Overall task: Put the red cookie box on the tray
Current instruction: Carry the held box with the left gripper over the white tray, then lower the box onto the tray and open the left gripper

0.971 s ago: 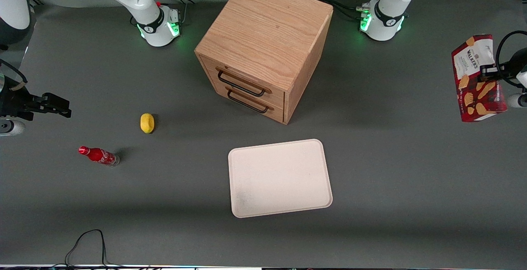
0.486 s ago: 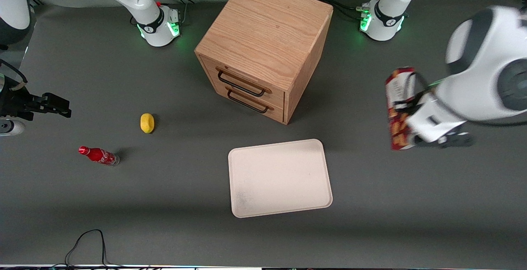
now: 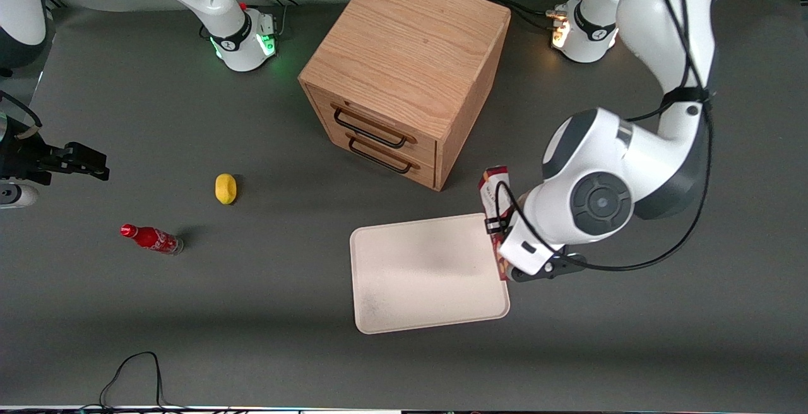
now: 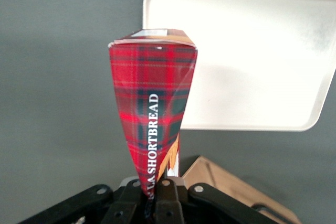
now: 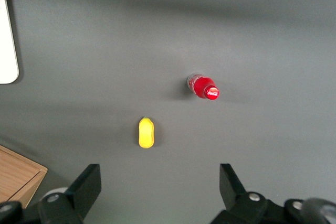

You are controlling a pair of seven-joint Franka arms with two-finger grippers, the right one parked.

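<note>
Red cookie box (image 4: 152, 114), pinched at one end by the left gripper (image 4: 157, 198) and carried clear of the worktop (image 3: 252, 325), is held above the tray (image 3: 416, 275) edge nearest the working arm, presumably for lowering.

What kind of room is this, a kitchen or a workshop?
Probably a robotics test lab: a dark-covered table with two bolted-down arms, the gripper holding a red cookie box by a tray, plus a wooden drawer cabinet.
</note>
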